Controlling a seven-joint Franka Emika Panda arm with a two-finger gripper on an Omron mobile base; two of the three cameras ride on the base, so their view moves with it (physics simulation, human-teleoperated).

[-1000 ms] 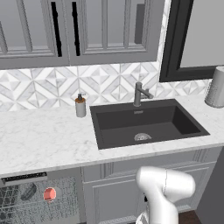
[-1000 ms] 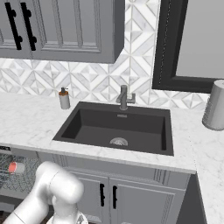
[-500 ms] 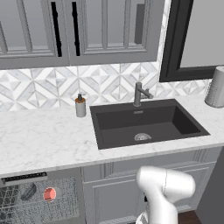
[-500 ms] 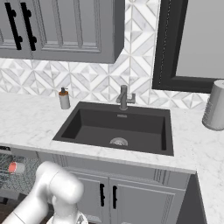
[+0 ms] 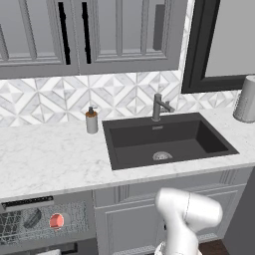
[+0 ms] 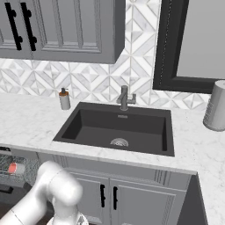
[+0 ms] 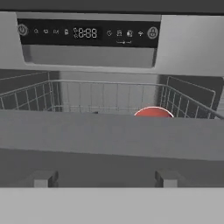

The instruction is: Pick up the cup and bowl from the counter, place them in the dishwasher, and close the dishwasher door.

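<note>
The white arm [image 5: 187, 219] rises from the bottom of the base views and bends down low, so the hand points at the front of the dishwasher [image 7: 87, 48]. In the hand view two small grey finger tips [image 7: 43, 178] stick up at the bottom, far apart from each other. The gripper [image 7: 105, 179] is wide open and holds nothing.

Just past the finger tips a flat grey band, the dishwasher door [image 7: 112, 133], runs from side to side. It is partly raised, and the hand looks over its top edge into the machine.

Behind the door is the grey wire rack [image 7: 39, 94]. The cup [image 7: 153, 112] sits in the rack toward its right side, and its red top peeks over the door edge. In the left base view the cup [image 5: 56, 220] lies in the rack with the dark bowl [image 5: 31, 217] near it on its left.

Above the rack is the black control strip [image 7: 87, 33].

Higher up is the white counter [image 5: 50, 159] with the black sink [image 5: 167, 139] set in it. A soap bottle [image 5: 91, 121] stands at the back edge, just left of the sink. A tall grey canister [image 5: 246, 99] stands at the far right end.
</note>
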